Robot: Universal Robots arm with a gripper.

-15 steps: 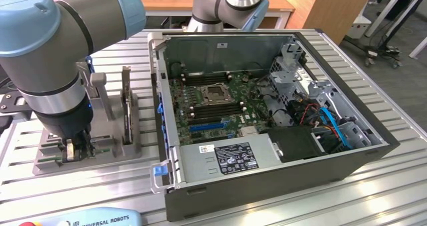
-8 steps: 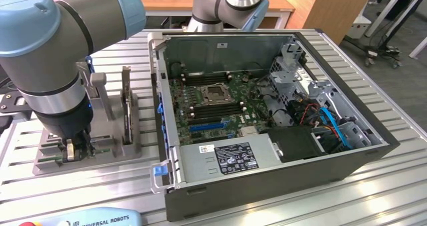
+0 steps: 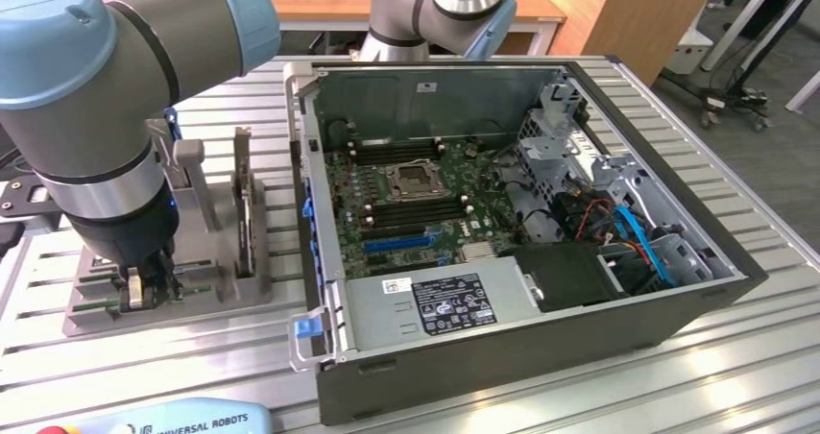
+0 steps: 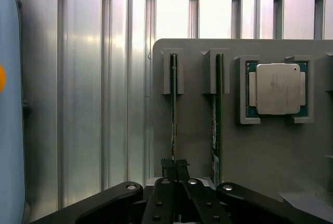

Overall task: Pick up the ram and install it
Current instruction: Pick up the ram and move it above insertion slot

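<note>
In the wrist view, two green ram sticks stand on edge in slots of a grey holder (image 4: 192, 141). My gripper (image 4: 174, 166) is shut on the middle of one ram (image 4: 173, 104), its two black fingertips pressed together around the thin board. The other ram (image 4: 217, 120) stands beside it, apart from the fingers. In the exterior view my gripper (image 3: 134, 292) reaches down into the grey holder (image 3: 244, 295) at that view's left, beside the open computer case (image 3: 513, 357).
A square silver processor chip (image 4: 277, 89) lies in its own seat on the holder. Inside the case the motherboard (image 3: 410, 189) lies exposed, with black slots either side of the processor socket. A light-blue pendant (image 3: 167, 420) lies at the table's front edge.
</note>
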